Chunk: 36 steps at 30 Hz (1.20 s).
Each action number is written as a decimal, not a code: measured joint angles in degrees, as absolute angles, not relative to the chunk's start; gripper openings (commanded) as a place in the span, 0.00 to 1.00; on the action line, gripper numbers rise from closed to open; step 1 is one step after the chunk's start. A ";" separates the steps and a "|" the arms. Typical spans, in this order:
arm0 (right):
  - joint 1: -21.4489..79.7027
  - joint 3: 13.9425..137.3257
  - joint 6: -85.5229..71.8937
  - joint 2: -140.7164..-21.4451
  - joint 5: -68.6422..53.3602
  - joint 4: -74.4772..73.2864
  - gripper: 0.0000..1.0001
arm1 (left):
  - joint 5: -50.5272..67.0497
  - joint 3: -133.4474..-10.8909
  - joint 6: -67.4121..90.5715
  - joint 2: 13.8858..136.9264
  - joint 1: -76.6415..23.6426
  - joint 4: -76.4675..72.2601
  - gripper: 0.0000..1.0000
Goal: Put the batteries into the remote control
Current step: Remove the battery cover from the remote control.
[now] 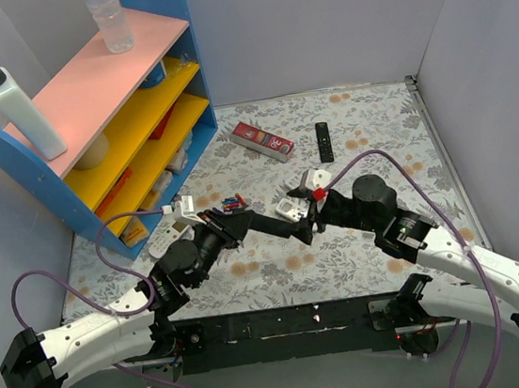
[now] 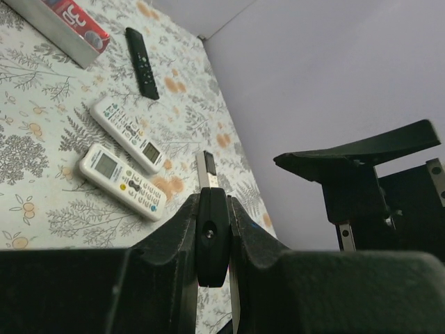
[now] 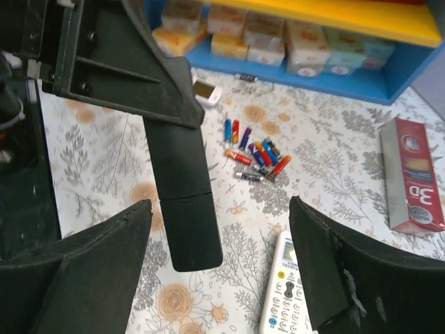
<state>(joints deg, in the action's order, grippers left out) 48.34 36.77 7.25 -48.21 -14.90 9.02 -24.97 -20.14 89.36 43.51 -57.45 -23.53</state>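
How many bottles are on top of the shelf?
2. The white bottle stands at the left end of the pink shelf top; the clear bottle at its far end.

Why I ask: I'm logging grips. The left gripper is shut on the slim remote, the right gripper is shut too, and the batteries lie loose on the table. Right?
No: the right gripper stands wide open, as the right wrist view shows. The left gripper is shut on the remote control, and the batteries lie loose on the table.

White arms angle inward, left black gripper [image 2: 212, 209] clamped on a slim dark bar-shaped remote control [image 3: 182, 174], right black gripper [image 3: 219, 212] spread wide.
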 measured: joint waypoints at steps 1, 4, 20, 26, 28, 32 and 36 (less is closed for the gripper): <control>48.75 37.74 9.21 -49.65 -15.40 7.40 0.86 | -24.16 -20.80 88.97 44.34 -57.45 -22.13 0.00; 50.70 40.34 13.78 -53.69 -15.55 2.76 0.86 | -22.94 -21.74 88.27 45.39 -57.45 -20.25 0.00; 56.60 43.75 20.62 -63.07 -9.28 -4.62 0.75 | -21.89 -21.93 88.09 45.28 -57.10 -18.83 0.00; 57.47 43.75 20.69 -64.75 -8.27 -4.62 0.71 | -22.00 -21.93 88.73 45.28 -57.10 -18.85 0.00; 57.58 43.75 20.60 -64.97 -7.94 -4.62 0.70 | -22.09 -21.93 88.88 45.28 -57.10 -18.79 0.00; 57.93 43.86 20.36 -64.99 -7.46 -4.60 0.68 | -22.74 -21.93 89.14 45.41 -57.10 -18.11 0.00; 58.26 44.18 20.23 -64.99 -6.90 -4.60 0.61 | -23.27 -22.11 89.43 45.78 -57.10 -17.28 0.00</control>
<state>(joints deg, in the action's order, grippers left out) 58.26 44.18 20.23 -64.99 -6.90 -4.60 -23.27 -22.11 89.43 45.78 -57.10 -17.28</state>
